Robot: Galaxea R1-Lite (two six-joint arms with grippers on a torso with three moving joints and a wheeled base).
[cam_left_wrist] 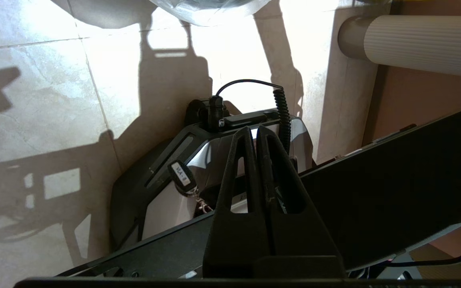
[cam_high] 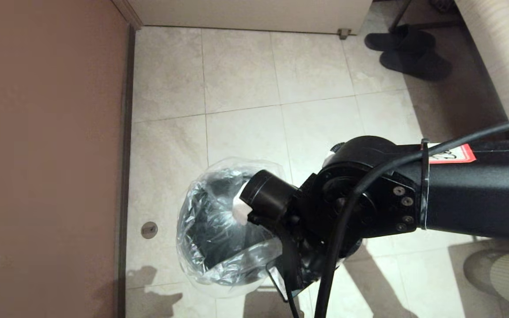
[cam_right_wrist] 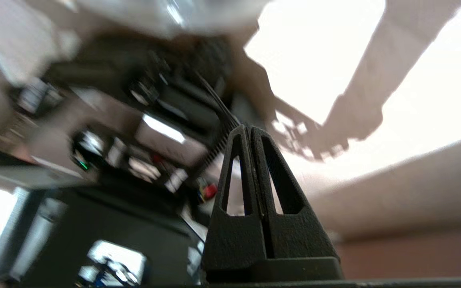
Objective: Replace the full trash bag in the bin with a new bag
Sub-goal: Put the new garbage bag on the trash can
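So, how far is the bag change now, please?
Done, it seems: the new bag already sits in the bin, its clear plastic spread over the mouth and hanging outside the rim. No full bag is in view. In hand: nothing; the right pincer is shut and empty, its arm above the bin. The left pincer is shut over the robot's base. Left: perhaps tucking the bag's edge; the arm hides that side.

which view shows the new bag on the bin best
The head view: the new bag lies crinkled over the bin, partly hidden by the right arm. The left wrist view catches only a sliver of it at one edge; the right wrist view shows only a pale blur there.
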